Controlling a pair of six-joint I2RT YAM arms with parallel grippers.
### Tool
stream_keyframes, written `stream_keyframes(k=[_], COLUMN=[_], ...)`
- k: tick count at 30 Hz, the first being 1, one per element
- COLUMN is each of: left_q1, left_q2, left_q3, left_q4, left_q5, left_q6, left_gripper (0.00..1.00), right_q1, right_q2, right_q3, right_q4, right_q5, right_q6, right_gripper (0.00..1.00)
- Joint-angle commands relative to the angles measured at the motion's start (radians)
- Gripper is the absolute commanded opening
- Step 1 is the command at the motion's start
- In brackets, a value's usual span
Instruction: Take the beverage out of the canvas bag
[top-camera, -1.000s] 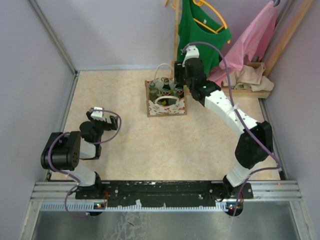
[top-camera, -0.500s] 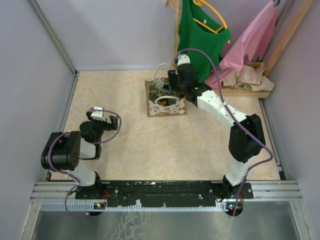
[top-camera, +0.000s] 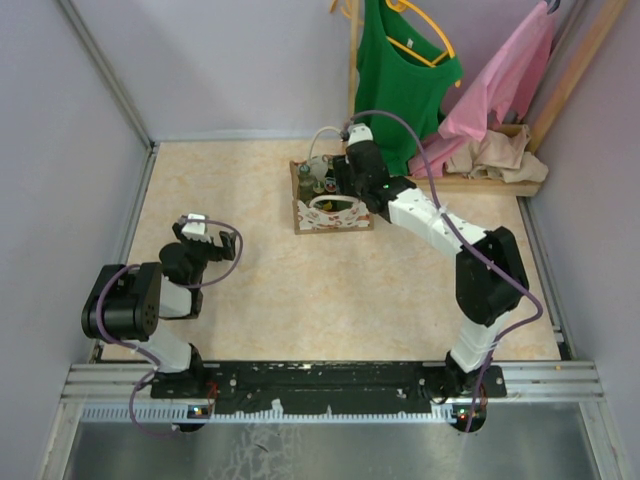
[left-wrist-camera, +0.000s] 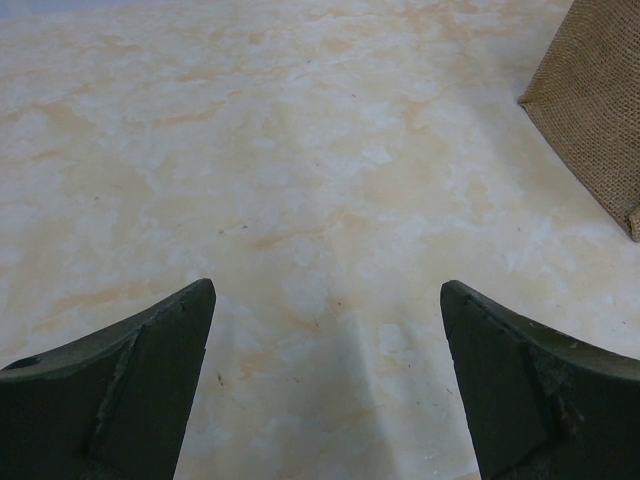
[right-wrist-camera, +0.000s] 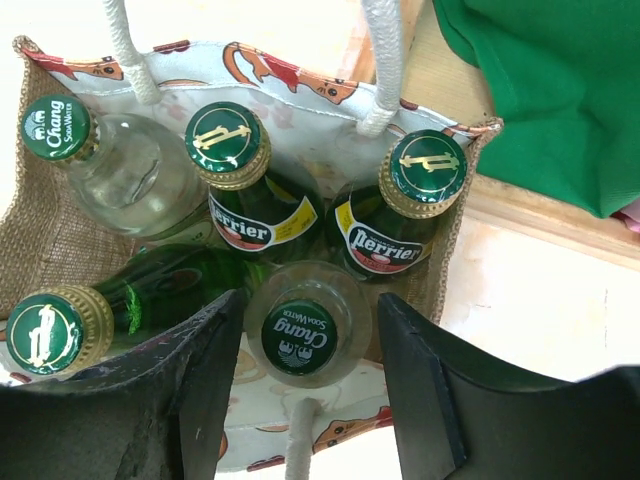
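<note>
Soda bottle (right-wrist-camera: 305, 335) stands upright in the canvas bag (right-wrist-camera: 45, 240), cap up and directly beneath the right tool (right-wrist-camera: 310, 300), whose fingers (right-wrist-camera: 190, 410) are spread to either side of it (the left tool (left-wrist-camera: 327, 290), likewise spread and empty, sits well apart), so the right arm is nearer.

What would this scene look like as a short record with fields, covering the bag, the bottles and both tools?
bag: tan canvas bag, upright on the far part of the table
contents: three green bottles and two clear bottles, all capped
right tool: open, above the bag, one finger either side of the nearer clear bottle
left tool: open, over bare table, holding nothing
task status: no bottle out of the bag yet
</note>
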Motion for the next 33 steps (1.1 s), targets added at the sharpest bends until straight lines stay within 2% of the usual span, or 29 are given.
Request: stream_keyframes(k=[1, 14, 18, 24, 27, 29, 33], left_q1=[-0.005, -0.006, -0.005, -0.005, -0.005, -0.005, -0.005], left_q2=[0.001, 0.001, 0.001, 0.001, 0.001, 0.001, 0.001], left_q3=[0.014, 0.015, 0.014, 0.014, 0.014, 0.014, 0.014], left_q4=[0.008, 0.008, 0.008, 0.008, 0.008, 0.008, 0.008], left_q5=[-0.004, -0.004, -0.004, -0.004, -0.003, -0.004, -0.004], left_q6=[0.009, 0.008, 0.007, 0.008, 0.008, 0.008, 0.009], left_gripper=[1.0, 1.0, 1.0, 1.0, 1.0, 1.0, 1.0], right_q1=[0.02, 0.037, 0.042, 0.044, 0.044, 0.045, 0.048], right_q2=[0.007, 0.056, 0.074, 0.095, 0.094, 0.095, 0.086], right_q3=[0.005, -0.018, -0.02, -0.018, -0.024, -0.024, -0.036], right_q4=[0.039, 0.078, 0.094, 0.105, 0.119, 0.122, 0.144], right_q5=[0.033, 0.098, 0.123, 0.151, 0.157, 0.158, 0.166], right_q6=[-0.013, -0.042, -0.052, -0.062, -0.064, -0.065, -0.084], right_gripper=[0.56, 0.51, 0.46, 0.3, 0.15, 0.0, 0.0])
